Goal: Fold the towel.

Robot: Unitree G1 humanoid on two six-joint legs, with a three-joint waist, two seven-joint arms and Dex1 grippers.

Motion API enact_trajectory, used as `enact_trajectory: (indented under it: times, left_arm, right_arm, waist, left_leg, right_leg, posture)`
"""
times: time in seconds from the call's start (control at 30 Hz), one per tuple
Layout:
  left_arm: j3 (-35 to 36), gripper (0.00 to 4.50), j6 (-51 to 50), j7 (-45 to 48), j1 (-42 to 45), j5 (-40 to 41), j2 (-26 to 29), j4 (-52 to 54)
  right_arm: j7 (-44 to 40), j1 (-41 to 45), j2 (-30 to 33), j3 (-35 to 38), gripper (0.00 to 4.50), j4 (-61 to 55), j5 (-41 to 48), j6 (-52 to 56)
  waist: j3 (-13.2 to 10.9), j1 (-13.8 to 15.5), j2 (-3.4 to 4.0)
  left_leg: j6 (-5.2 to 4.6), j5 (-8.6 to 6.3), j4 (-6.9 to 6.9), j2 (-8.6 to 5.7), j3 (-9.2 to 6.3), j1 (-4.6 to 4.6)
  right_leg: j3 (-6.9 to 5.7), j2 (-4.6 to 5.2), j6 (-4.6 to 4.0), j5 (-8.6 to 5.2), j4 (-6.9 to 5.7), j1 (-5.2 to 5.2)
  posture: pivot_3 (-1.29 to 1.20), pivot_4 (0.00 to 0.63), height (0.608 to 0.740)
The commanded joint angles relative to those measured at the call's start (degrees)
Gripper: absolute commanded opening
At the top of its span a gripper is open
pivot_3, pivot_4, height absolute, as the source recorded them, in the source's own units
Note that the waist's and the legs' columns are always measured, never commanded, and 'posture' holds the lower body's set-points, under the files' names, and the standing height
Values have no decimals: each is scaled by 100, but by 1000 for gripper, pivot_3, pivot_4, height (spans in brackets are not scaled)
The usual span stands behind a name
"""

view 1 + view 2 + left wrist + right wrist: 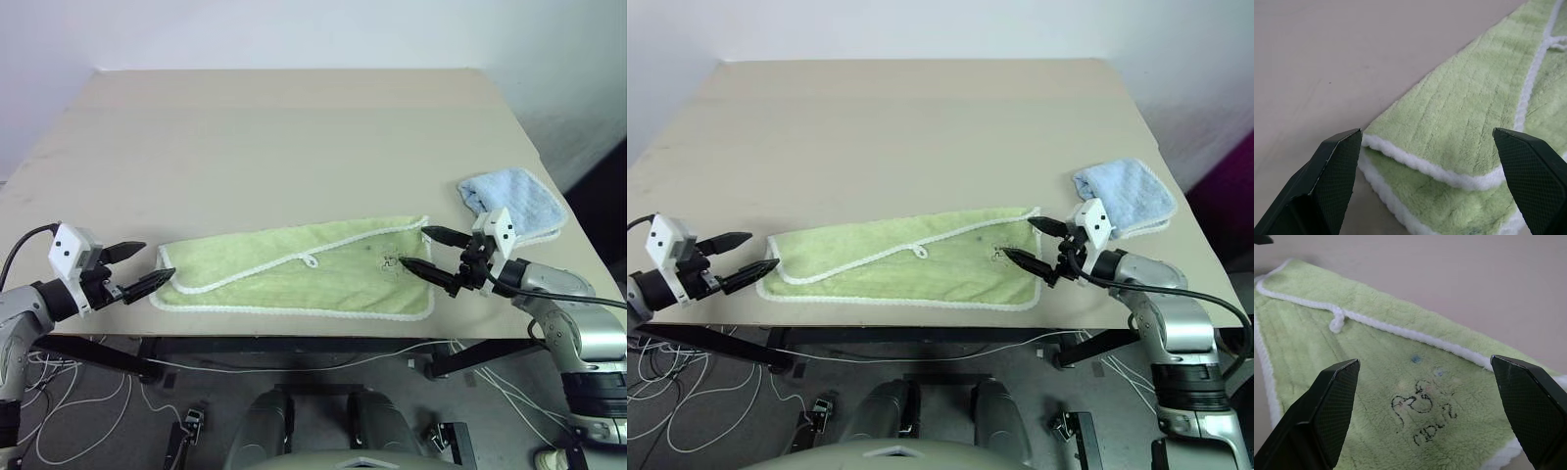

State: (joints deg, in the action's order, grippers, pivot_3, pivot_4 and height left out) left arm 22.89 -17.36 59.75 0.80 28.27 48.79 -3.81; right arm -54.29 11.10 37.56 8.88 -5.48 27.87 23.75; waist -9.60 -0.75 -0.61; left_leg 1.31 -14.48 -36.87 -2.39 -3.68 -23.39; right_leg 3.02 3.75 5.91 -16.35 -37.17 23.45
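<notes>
- Left gripper (137, 268): 2 black fingers spread wide, nothing held, poised just off the towel's left end at about 9 o'clock of the cloth; lined up with that short end, likely so the layered corner can slide between the jaws.
- Seen from the left wrist: 2 stacked layers with white corded edging (1425, 166) lying between the open fingers, upper layer set slightly back from the lower, so a pinch here would probably have to catch both.
- Right gripper (431, 253): likewise fully spread and empty, hovering over the towel's right end at about 3 o'clock, fingers straddling the dark embroidered mark (1422, 413).
- Towel (294, 269): light green, already doubled lengthwise into a long strip, flat on the table (294, 137) close to the near edge at 6 o'clock; top layer's edge running diagonally, small white loop (311, 260) near the middle.
- Both ends flanked at once, presumably to bring 1 short end over the other for the next fold.
- Light blue towel (514, 201): bunched at about 2 o'clock of the green one, just behind the right gripper, apart from the task cloth; worth keeping clear of during the lift.
</notes>
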Motion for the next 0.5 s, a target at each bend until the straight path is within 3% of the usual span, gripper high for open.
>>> enact_trajectory:
  times: [0.03,0.5]
  left_arm:
    - [160,4473,-18,9,-8,95,61,241]
    - [126,4473,2,1,-2,-42,183,269]
  right_arm:
    - [-67,64,68,49,4500,-226,93,-28]
    - [-237,318,53,-82,4500,63,-55,-159]
  waist:
    - [0,0,0]
    - [0,1,0]
  left_leg:
    - [0,0,0,0,0,0]
    - [0,0,0,0,0,0]
  right_leg:
    - [0,0,0,0,0,0]
    - [0,0,0,0,0,0]
  posture:
    - [0,150,740]
    - [0,150,740]
